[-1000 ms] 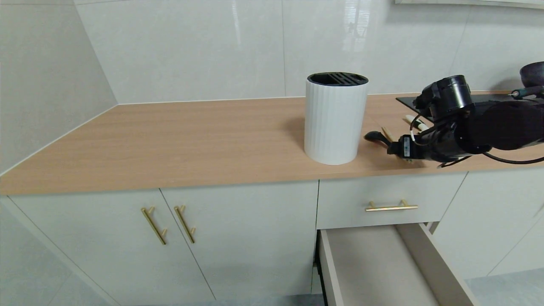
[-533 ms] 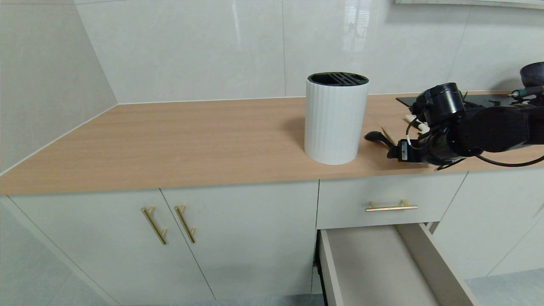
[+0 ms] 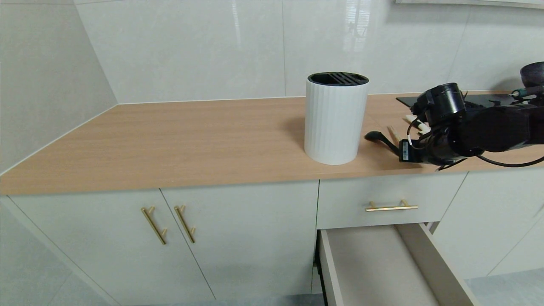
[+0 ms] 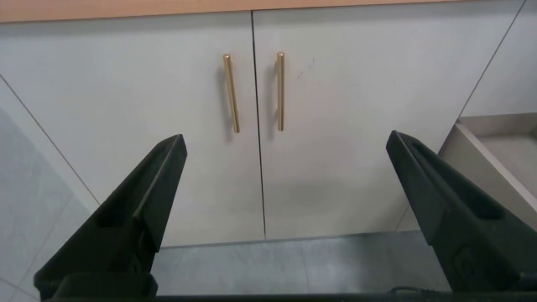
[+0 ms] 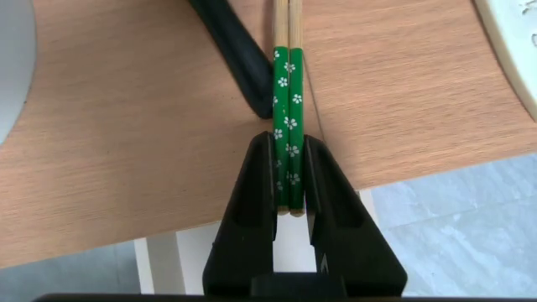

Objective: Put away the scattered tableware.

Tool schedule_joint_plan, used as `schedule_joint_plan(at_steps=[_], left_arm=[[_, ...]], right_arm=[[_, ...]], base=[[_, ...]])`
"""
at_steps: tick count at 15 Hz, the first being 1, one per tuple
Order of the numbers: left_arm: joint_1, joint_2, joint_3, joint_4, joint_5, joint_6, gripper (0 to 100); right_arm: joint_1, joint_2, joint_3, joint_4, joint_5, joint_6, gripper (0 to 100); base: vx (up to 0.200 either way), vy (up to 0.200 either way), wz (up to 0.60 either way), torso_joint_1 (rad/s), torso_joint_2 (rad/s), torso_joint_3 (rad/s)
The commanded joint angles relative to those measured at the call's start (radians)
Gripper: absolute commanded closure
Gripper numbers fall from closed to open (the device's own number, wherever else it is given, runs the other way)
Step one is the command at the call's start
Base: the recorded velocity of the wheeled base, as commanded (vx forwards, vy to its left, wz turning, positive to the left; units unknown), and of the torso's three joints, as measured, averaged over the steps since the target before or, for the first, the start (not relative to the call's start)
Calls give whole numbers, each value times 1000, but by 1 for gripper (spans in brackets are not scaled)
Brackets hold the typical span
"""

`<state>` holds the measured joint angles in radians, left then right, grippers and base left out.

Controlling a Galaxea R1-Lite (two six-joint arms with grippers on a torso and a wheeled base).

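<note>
Head view: my right claw (image 3: 403, 151) is mostly hidden behind its own wrist, fingers hard to make out; chopsticks (image 3: 392, 131) are just a thin pale sliver there, right of the white holder (image 3: 335, 119); black utensil (image 3: 376, 137) lies between holder and claw, its handle end covered by my arm. Right wrist view shows the grip: right claw (image 5: 287, 147) clamped on the chopsticks (image 5: 285, 92) at their green flowered ends, fingers nearly together with both sticks pinched side by side; sticks lie on the table (image 5: 126, 151), green tips poking just past its near edge, far ends cut off; black utensil (image 5: 231, 50) touches the sticks on one side, also cut off; white object (image 5: 513, 42) at the frame corner, can't tell what. Left wrist view: my left claw (image 4: 285, 144) spread wide, holding nothing, down in front of the cabinet doors (image 4: 336, 126) with gold handles (image 4: 231, 92). Drawer (image 3: 374, 263) stands pulled out below the table's right part.
</note>
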<state>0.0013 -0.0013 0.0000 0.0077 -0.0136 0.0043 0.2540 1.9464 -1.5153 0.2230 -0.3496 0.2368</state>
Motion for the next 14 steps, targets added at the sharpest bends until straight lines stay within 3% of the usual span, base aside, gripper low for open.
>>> schedule_joint_plan(at_steps=[1, 7, 9, 10, 14], left_arm=[[0, 1, 0, 0, 0, 0, 0], [0, 1, 0, 0, 0, 0, 0], [0, 1, 0, 0, 0, 0, 0], [0, 1, 0, 0, 0, 0, 0], [0, 1, 0, 0, 0, 0, 0]], right_arm=[[1, -57, 6, -1, 0, 2, 100], [1, -386, 181, 10, 20, 1, 100], [8, -503, 233, 64, 73, 1, 100], [21, -612, 259, 179, 156, 1, 100], [53, -824, 339, 424, 331, 1, 100]], base=[[0, 0, 0, 0, 0, 0], [0, 0, 0, 0, 0, 0], [0, 0, 0, 0, 0, 0], [0, 0, 0, 0, 0, 0], [0, 0, 0, 0, 0, 0]])
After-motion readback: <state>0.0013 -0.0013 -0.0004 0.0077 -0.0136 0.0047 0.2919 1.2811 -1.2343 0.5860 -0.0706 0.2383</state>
